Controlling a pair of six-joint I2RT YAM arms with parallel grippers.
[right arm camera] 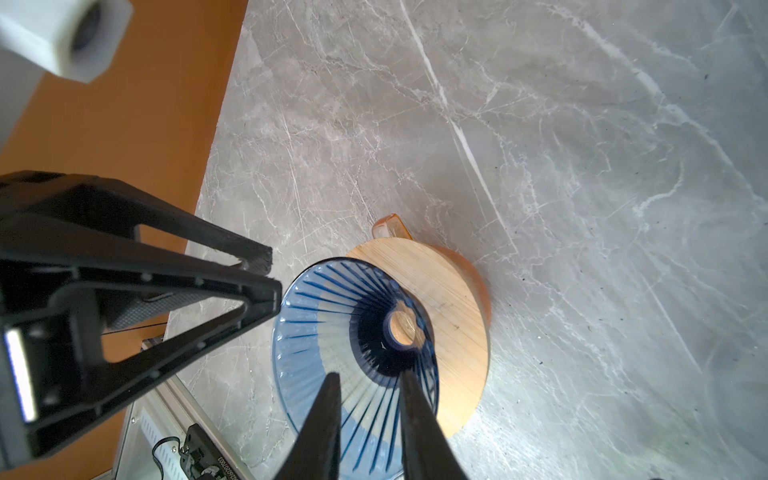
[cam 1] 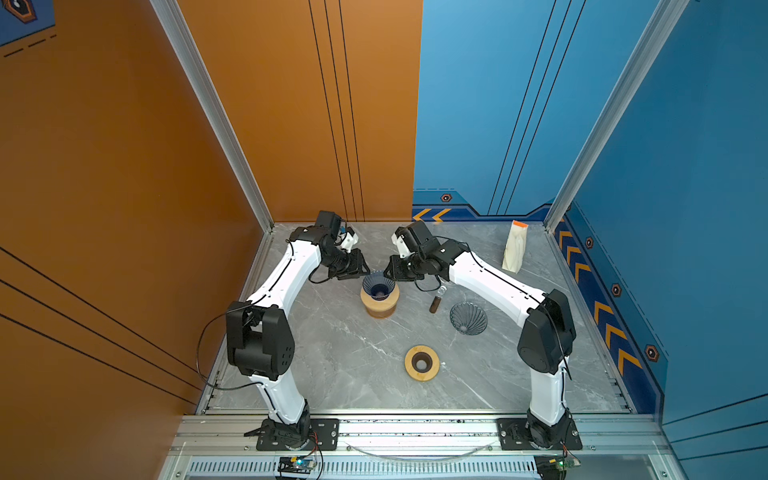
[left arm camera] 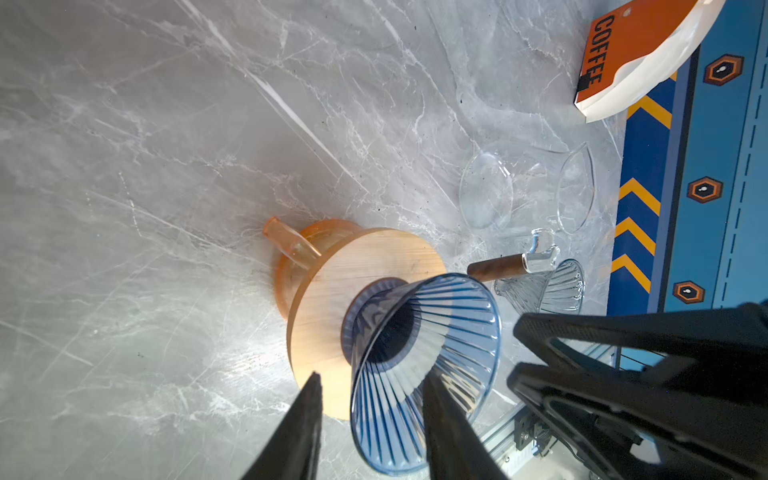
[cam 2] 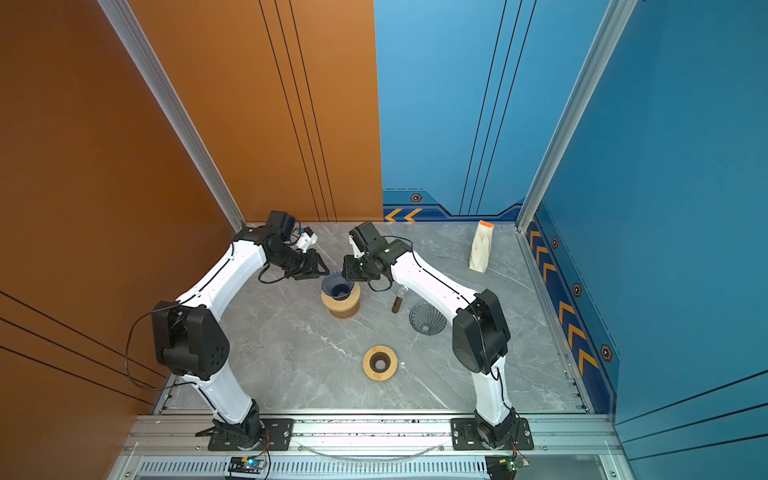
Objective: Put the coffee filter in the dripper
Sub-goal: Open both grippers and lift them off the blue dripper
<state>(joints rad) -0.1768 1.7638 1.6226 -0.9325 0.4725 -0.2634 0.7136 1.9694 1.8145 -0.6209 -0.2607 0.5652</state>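
The blue ribbed dripper [cam 1: 378,286] [cam 2: 337,286] stands in a wooden ring on an orange cup [left arm camera: 291,249]. No coffee filter lies against the dripper's inner wall [left arm camera: 399,374]. My left gripper [cam 1: 365,272] [left arm camera: 372,376] is open at the dripper's left rim, with one finger outside the wall and one inside. From the other side my right gripper [cam 1: 388,272] [right arm camera: 369,374] hangs over the right rim. It is slightly open, with nothing pinched between its fingers.
A clear ribbed dripper [cam 1: 468,318] lies right of centre, beside a brown-handled glass piece [cam 1: 435,301]. A second wooden ring [cam 1: 422,362] sits near the front. The coffee bag [cam 1: 515,247] stands at the back right, and a clear glass vessel [left arm camera: 519,187] is nearby.
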